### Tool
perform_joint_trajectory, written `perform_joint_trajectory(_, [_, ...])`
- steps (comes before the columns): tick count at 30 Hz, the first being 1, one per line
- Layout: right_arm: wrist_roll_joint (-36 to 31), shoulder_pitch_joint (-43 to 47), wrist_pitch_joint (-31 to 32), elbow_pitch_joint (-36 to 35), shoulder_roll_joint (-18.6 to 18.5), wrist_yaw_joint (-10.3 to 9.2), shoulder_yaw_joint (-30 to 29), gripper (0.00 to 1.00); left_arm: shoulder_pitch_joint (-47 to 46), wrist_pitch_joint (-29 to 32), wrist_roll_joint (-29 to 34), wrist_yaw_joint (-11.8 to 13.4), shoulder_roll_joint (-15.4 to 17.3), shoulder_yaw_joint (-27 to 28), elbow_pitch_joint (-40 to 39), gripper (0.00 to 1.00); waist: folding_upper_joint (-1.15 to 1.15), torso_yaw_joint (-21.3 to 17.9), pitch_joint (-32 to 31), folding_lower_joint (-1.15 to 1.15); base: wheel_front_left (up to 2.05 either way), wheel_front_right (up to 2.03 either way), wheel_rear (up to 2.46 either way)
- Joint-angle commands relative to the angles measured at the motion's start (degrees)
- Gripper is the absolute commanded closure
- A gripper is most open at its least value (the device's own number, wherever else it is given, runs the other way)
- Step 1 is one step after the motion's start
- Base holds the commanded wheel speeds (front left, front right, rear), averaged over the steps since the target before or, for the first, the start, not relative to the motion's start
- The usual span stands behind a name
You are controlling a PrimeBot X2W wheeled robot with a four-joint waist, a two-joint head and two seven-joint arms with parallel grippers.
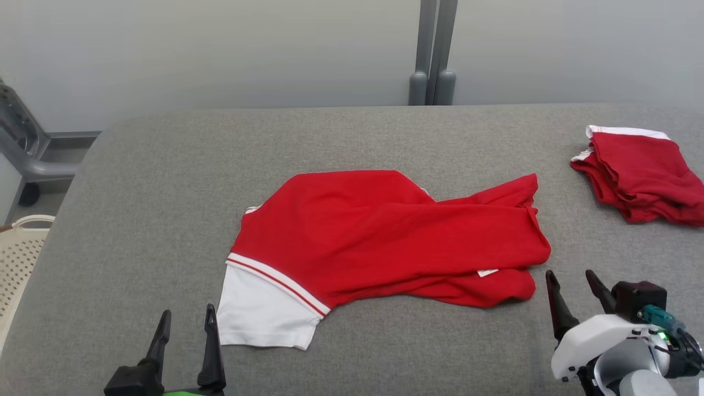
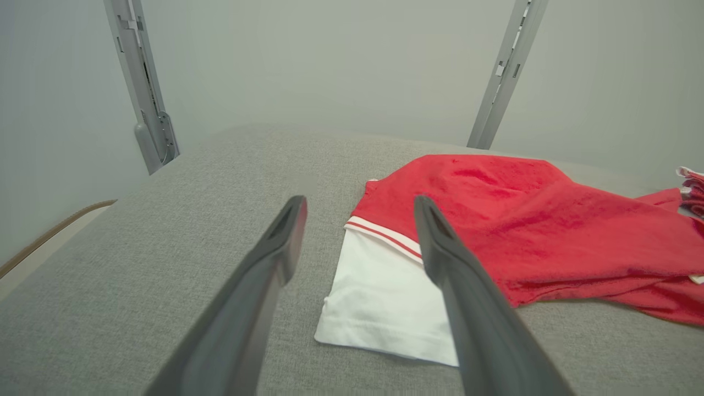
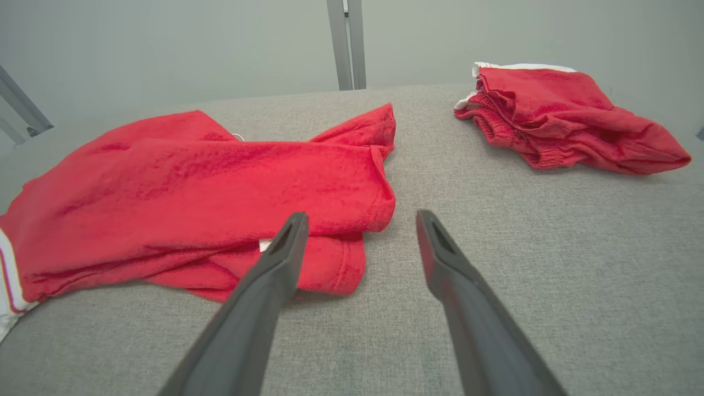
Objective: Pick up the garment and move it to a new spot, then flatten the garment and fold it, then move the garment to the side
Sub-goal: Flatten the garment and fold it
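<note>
no readable text, labels or numbers anywhere

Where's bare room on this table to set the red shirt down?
Free: the far strip behind the shirt, and the left side between shirt and basket. Crowded: the right, by the folded pile and right gripper.

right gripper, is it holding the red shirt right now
No, in the head view the right gripper stands open beside the near right end of the red shirt, with only the grey surface between its fingers.
</note>
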Motion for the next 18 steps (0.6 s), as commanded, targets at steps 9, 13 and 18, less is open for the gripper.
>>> perform_joint_trajectory(9, [-10.5, -11.1, 9.3, 3.6, -0.1, -0.07, -6.7, 0.00, -1.4, -0.2, 4.1, -4.3, -2.8, 3.3, 2.3, 0.00, 0.00, 2.7, 2.9, 0.00, 0.00, 0.00, 0.00])
perform_joint_trajectory(13, [-15.2, -16.2, 12.5, 6.0, -0.1, -0.07, -9.1, 0.00, -2.8, -0.2, 5.0, -5.7, -3.6, 4.1, 3.3, 0.00, 0.00, 3.7, 5.2, 0.00, 0.00, 0.00, 0.00])
perform_joint_trajectory(18, [-18.9, -21.8, 14.4, 10.7, -0.1, -0.07, -10.7, 0.00, -5.0, -0.2, 6.2, -7.5, -4.5, 4.5, 4.6, 0.00, 0.00, 5.3, 8.1, 0.00, 0.00, 0.00, 0.00])
